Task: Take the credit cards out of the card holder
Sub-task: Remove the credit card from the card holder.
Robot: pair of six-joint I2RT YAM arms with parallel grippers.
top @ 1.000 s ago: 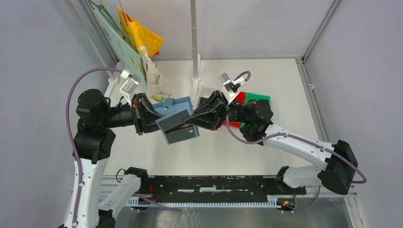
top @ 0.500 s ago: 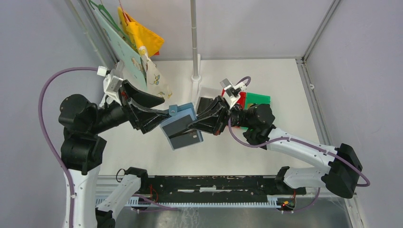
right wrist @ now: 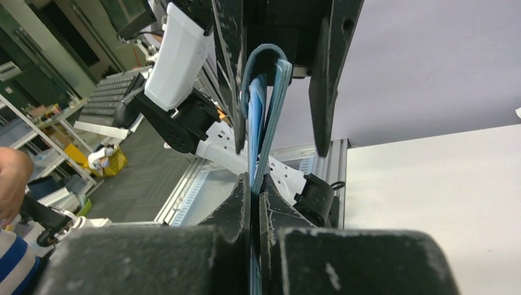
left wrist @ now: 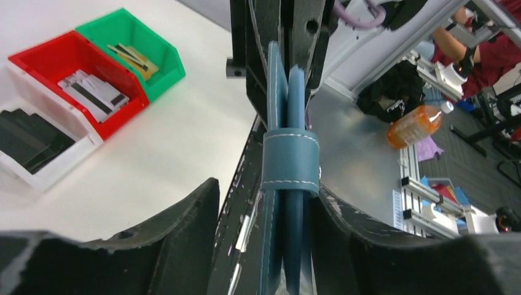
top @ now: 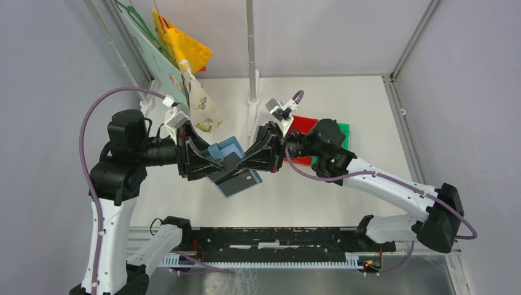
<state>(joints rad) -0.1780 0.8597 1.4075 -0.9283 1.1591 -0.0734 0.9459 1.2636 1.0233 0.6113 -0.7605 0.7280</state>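
So right now the teal card holder (top: pixel 226 151) is up in the air over the table (top: pixel 344 178), hanging between my two arms, and both wrist views see it edge-on. My right gripper (right wrist: pixel 253 184) has its jaws pressed together on one edge of the holder, a proper pinch with no daylight between the fingers and the leather. My left gripper (top: pixel 212 161) sits at the opposite edge with its jaws spread. The holder stands between the two fingers, and there's a visible gap on at least one side, so I'm not clamping it there. The snap tab (left wrist: pixel 290 166) wraps over the edge facing my left wrist camera.

From above, a dark grey panel (top: pixel 236 179) shows on the holder's lower half (can't tell if that's a card or just the inner pocket).

There are credit cards (left wrist: pixel 92 92) lying in the red bin (left wrist: pixel 58 52), light grey with dark stripes, and a couple more in the green bin (left wrist: pixel 163 58) right next to it. Both bins sit on the table well apart from the holder.
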